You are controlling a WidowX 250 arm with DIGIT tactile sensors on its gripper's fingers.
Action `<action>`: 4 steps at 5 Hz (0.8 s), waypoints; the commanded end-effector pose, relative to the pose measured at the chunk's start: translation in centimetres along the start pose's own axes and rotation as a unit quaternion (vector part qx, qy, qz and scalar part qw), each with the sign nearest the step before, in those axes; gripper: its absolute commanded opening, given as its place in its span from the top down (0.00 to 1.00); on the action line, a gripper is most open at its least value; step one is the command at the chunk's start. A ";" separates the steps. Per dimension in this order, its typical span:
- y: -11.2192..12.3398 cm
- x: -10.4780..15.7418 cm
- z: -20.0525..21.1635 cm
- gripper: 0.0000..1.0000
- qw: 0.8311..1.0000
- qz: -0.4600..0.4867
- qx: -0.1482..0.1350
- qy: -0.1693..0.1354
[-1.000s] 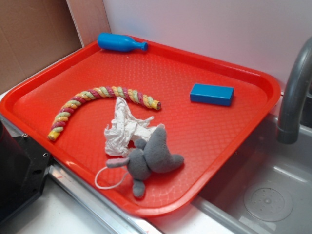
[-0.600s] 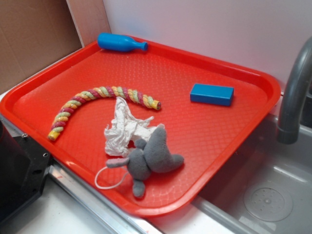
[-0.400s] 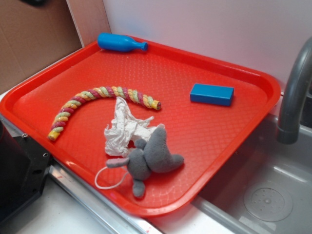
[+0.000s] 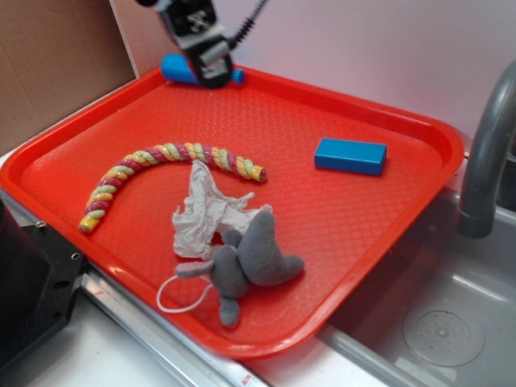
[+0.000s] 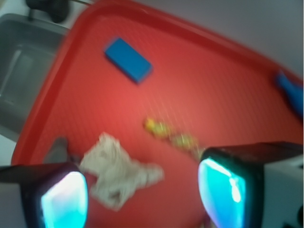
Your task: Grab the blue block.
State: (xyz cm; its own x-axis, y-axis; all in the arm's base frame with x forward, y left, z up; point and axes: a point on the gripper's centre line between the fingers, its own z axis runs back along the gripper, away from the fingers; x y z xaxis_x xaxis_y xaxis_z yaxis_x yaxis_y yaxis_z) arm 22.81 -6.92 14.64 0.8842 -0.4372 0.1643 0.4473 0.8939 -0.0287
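red tray (image 4: 419,129) holds blue block (image 4: 350,156).

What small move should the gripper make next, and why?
Probably travel across the tray toward the block, staying high. The gripper hangs at the tray's far corner in front of the bottle toy, well away from the block. Its fingers stand apart with nothing between them, so it seems ready. The block lies flat with bare tray around it, so nothing blocks a descent.

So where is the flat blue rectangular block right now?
In the exterior view the flat blue rectangular block lies alone on the red plastic tray's right side, near the grey faucet.
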 end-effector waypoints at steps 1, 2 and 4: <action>0.7 4.9 -4.3 0.00 0.993 -0.117 0.005 -0.010; 0.8 6.7 -6.9 0.00 0.987 -0.156 0.021 -0.019; -0.2 7.8 -10.9 0.00 0.973 -0.232 -0.005 -0.014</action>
State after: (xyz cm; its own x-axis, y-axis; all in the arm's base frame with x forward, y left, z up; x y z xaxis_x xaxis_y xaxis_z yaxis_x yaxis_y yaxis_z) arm 30.82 -10.32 3.55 0.6040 -0.7837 0.1450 0.7915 0.6111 0.0057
